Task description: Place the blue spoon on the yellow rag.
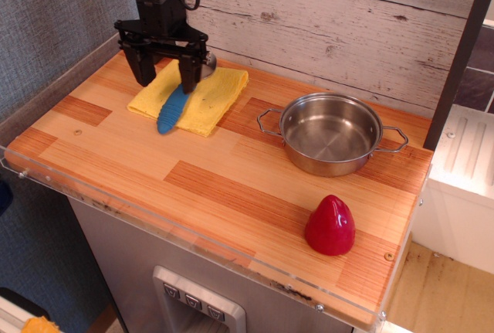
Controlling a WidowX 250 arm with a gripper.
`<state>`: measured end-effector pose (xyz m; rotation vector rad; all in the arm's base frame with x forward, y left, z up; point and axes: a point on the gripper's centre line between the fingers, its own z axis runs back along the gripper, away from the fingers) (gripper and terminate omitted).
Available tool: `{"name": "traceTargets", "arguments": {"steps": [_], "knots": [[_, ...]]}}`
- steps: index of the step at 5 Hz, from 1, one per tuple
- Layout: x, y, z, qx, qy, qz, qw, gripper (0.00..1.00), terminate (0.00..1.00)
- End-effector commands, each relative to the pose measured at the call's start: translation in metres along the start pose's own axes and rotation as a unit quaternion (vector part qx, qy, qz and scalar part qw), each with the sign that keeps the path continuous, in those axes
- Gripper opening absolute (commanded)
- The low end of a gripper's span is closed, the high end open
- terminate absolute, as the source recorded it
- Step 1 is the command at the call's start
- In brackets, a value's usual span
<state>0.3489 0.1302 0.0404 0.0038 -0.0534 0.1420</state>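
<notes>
In the upper left of the frame the gripper (166, 74) hung over the yellow rag (202, 95), jaws apart and empty. The blue spoon (174, 107) lay just below them — handle slanting toward the lower left, tip reaching the rag's front edge.

A single view is given — the scene is looked down on from above and in front of the wooden counter (231, 171), at medium range, angled towards the plank wall (324, 16) at twelve o'clock. The whole countertop is taken in; the counter's front edge runs from nine towards five o'clock. No second view is provided.
</notes>
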Motion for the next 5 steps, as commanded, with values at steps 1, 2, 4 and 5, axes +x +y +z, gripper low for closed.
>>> {"name": "traceTargets", "arguments": {"steps": [1, 2, 4, 5], "knots": [[-0.032, -0.011, 0.061, 0.003, -0.059, -0.030, 0.9978, 1.00, 0.00], [-0.049, -0.016, 0.068, -0.017, -0.070, -0.043, 0.9965, 1.00, 0.00], [-0.051, -0.016, 0.064, -0.026, -0.034, -0.075, 0.9962, 1.00, 0.00], [-0.051, -0.016, 0.064, -0.026, -0.034, -0.075, 0.9962, 1.00, 1.00]]}}
